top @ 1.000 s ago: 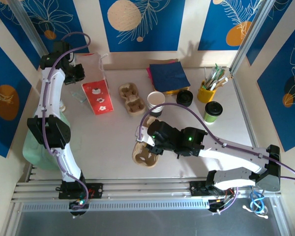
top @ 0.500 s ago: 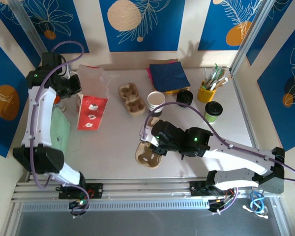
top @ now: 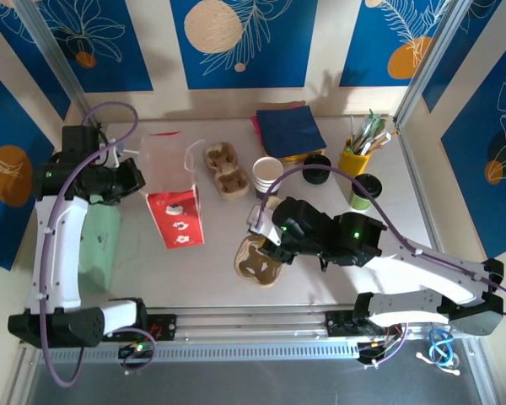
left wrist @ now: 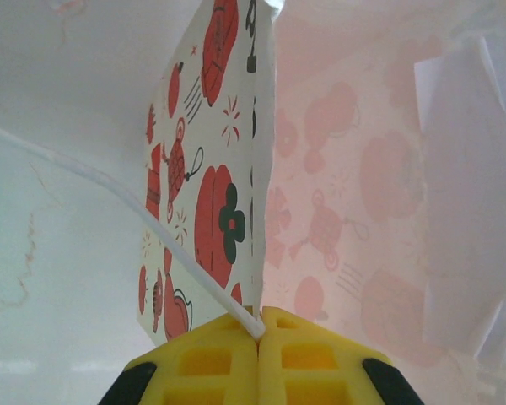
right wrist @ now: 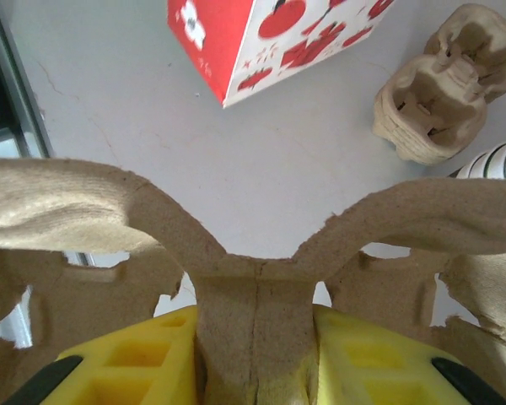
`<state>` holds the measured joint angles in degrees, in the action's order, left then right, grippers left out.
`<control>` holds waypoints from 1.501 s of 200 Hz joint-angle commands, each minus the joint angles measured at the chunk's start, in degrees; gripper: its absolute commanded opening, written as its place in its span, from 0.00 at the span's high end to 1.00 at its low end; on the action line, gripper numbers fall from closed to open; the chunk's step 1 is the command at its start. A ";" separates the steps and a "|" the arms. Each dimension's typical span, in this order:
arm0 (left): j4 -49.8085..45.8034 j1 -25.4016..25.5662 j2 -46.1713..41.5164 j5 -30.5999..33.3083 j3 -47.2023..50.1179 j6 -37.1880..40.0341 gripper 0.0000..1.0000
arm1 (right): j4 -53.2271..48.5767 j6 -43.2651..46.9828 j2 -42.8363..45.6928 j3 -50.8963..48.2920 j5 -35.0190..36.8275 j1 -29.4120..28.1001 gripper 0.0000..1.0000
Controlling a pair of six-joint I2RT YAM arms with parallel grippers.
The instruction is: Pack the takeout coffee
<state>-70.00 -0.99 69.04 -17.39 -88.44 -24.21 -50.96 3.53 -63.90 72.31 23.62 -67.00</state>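
left gripper [left wrist: 260,325]: pinched shut on white cord handle [left wrist: 152,245] of red-printed paper bag [top: 175,211], left | right gripper [right wrist: 257,337]: clamping brown pulp cup carrier [right wrist: 253,287], near centre | small white paper cup [top: 267,175]: just far of it

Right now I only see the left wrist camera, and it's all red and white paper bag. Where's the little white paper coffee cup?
Observer: The small white paper cup stands upright on the table, well right of the red and white paper bag, not inside it.
Operator: Is the other arm holding it?
Observer: No. The right gripper is shut on a brown pulp cup carrier.
Operator: Does the cup have a lid on?
Observer: No, its top is open; a round black lid lies on the table to its right.
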 commanded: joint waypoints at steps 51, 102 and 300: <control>-3.46 7.50 -8.84 -9.05 6.70 -0.22 1.00 | -13.16 -5.50 1.08 17.94 -4.58 -1.10 0.68; 2.06 18.77 -8.60 -15.42 9.17 0.28 1.00 | -16.96 -3.42 -1.85 30.80 -6.08 -1.46 0.68; 20.72 27.10 -4.17 -21.90 19.11 5.90 1.00 | -12.81 2.54 -16.71 43.88 -33.23 19.01 0.68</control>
<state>-51.48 25.65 64.55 -37.17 -69.78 -19.92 -64.69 4.80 -78.56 115.61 -0.54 -50.74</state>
